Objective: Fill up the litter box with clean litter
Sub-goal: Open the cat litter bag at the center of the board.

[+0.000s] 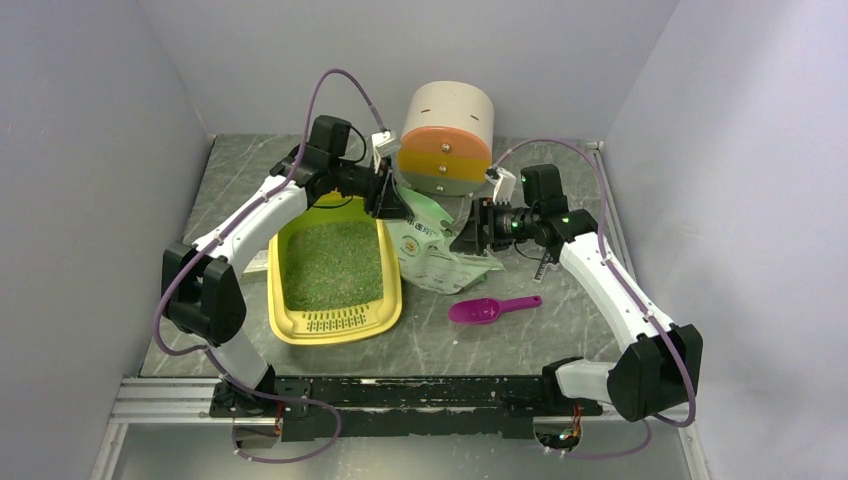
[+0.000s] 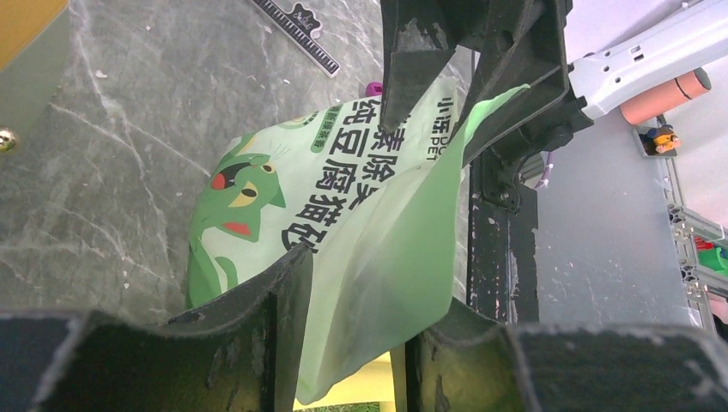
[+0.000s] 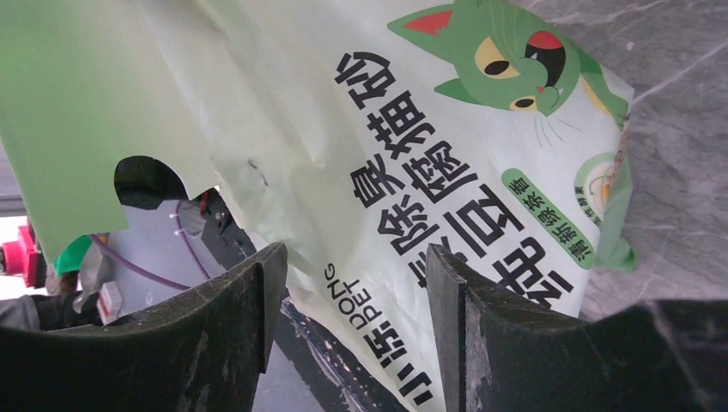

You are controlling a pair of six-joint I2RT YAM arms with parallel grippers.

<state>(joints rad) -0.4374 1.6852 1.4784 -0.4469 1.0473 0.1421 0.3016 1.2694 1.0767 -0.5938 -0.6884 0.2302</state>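
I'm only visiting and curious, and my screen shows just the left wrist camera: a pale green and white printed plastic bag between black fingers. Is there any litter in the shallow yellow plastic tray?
Observer: Yes. The top camera shows the shallow yellow plastic litter box holding a bed of fine greenish-grey litter across its floor.
Operator: Where is the bag, then?
Observer: The printed bag is held up above the grey table beside the box's right side, in front of a round beige, orange and yellow drawer cabinet.
Operator: Anything else around?
Observer: A magenta plastic scoop lies on the table on the near side of the bag, nothing touching it.
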